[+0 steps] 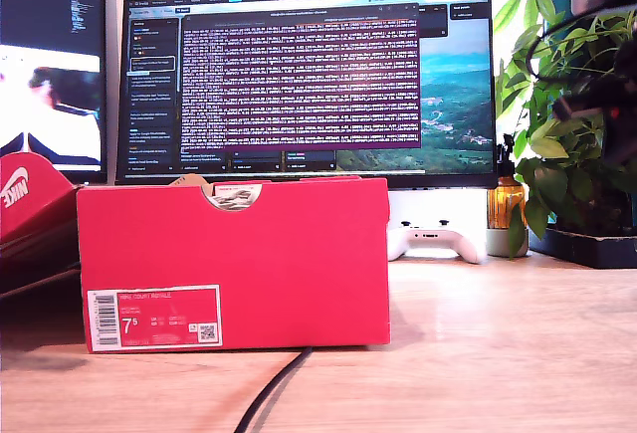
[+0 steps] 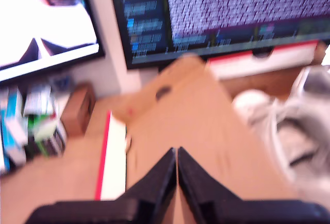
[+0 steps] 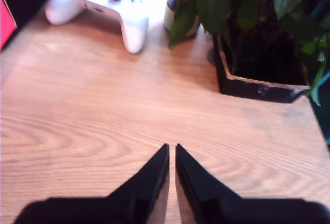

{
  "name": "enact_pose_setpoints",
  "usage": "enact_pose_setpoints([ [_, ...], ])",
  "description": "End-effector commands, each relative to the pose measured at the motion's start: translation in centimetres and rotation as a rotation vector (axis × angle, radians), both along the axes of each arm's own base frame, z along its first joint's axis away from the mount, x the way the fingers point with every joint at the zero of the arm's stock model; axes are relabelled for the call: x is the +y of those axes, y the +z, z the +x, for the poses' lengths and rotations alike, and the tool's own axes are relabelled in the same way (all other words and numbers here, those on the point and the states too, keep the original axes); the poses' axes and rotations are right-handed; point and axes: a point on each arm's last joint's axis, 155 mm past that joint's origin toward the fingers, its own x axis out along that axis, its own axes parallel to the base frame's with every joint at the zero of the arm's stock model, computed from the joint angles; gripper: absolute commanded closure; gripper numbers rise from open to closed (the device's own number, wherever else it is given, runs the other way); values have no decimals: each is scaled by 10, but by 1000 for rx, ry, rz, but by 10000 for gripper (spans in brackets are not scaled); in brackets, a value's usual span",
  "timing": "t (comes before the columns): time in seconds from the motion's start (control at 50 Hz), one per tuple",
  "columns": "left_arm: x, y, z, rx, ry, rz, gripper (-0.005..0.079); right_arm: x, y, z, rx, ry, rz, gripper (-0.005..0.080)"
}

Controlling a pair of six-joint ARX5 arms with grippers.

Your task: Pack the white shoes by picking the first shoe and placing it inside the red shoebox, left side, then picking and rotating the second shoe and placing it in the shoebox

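Observation:
The red shoebox (image 1: pixel 234 264) stands on the wooden desk at the exterior view's left of centre, its notch and white "7.5" label facing the camera. Something white and grey (image 1: pixel 235 195) shows in the notch; I cannot tell if it is a shoe. In the blurred first wrist view my first gripper (image 2: pixel 176 151) is shut and holds nothing, above a brown cardboard panel (image 2: pixel 196 121) beside the box's red and white wall (image 2: pixel 109 157). A blurred white and grey shape (image 2: pixel 289 126) that may be one of the white shoes lies beside it. My second gripper (image 3: pixel 171 147) is shut over bare wood.
A large monitor (image 1: pixel 309 75) stands behind the box, a second screen (image 1: pixel 50 65) and the red lid (image 1: pixel 30 199) at the exterior view's left. A white game controller (image 1: pixel 438 242) (image 3: pixel 103 7), a potted plant (image 1: pixel 577 124) (image 3: pixel 258 54) and a black cable (image 1: pixel 274 393) are on the desk.

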Motion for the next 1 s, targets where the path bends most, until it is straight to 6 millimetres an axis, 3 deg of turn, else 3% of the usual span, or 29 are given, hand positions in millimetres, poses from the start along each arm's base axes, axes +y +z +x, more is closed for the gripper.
enact_pose_setpoints([
  [0.0, 2, -11, -4, -5, 5, -6, 761, -6, -19, -9, 11, -20, 21, 752],
  [0.16, 4, -23, -9, -15, 9, -7, 761, -13, -37, -19, -6, -49, 24, 752],
  [0.32, 7, -42, -16, -9, 11, 2, 761, -22, -69, -40, 35, -79, 42, 752],
  [0.48, 13, -61, -25, 10, 30, 2, 761, -25, -85, -61, 20, -82, 54, 752],
  [0.64, 22, -50, -29, -52, 72, -8, 761, -27, -81, -71, -18, -86, 61, 752],
  [0.98, 47, -44, -42, -105, 191, -37, 761, -31, -66, -86, -53, -109, 82, 752],
])
